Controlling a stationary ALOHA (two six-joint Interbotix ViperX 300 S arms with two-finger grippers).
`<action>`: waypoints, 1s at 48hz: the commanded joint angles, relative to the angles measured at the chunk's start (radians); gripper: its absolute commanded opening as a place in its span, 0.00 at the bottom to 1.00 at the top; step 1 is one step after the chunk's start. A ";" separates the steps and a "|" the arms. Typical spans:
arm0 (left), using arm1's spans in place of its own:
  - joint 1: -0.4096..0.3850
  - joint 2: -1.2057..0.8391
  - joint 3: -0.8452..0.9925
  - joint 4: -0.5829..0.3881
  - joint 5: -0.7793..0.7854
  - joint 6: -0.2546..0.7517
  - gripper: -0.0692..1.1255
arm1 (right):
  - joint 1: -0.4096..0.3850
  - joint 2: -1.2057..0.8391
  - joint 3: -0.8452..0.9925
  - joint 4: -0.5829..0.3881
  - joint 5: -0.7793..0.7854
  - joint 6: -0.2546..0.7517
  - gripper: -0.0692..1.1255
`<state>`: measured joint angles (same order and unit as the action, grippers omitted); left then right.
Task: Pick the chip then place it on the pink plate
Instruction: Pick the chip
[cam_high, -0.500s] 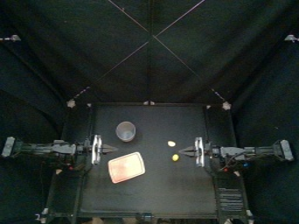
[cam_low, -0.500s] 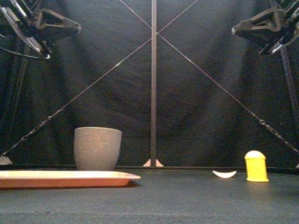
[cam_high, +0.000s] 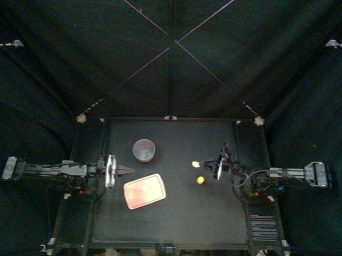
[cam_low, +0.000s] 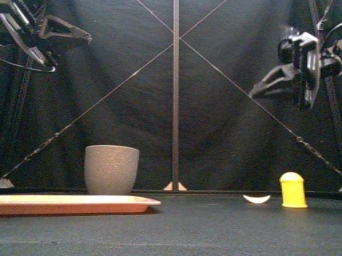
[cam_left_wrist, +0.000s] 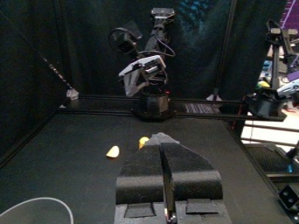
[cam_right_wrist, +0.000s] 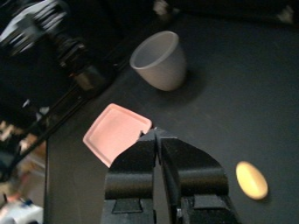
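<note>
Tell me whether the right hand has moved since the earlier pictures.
Yes. The right hand has swung inward and toward the back, nearer the grey cup, and hangs lower in the front view.

Upright grey cup (cam_low: 111, 170) L side; upright yellow toy (cam_low: 291, 189) R side, well apart

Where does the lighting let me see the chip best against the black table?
Front view: the chip stands pale on the dark table, no glare. Top view: only a small bright speck beside the yellow toy. Left wrist view: evenly lit, the chip shows plainly.
</note>
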<state>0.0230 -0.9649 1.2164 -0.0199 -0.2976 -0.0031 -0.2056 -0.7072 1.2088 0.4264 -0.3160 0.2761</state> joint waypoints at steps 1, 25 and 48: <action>0.008 0.005 0.000 -0.014 -0.003 0.002 0.10 | -0.015 0.018 0.009 0.094 0.002 0.089 0.50; 0.101 0.005 0.061 -0.025 -0.008 0.008 0.11 | -0.058 0.210 0.067 0.209 0.031 0.644 0.94; 0.104 -0.003 0.083 -0.026 -0.005 0.005 0.10 | -0.097 0.537 -0.054 0.087 -0.005 0.658 0.94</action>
<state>0.1289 -0.9679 1.3131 -0.0445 -0.2976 0.0031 -0.2930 -0.1795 1.1766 0.5277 -0.3129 0.9327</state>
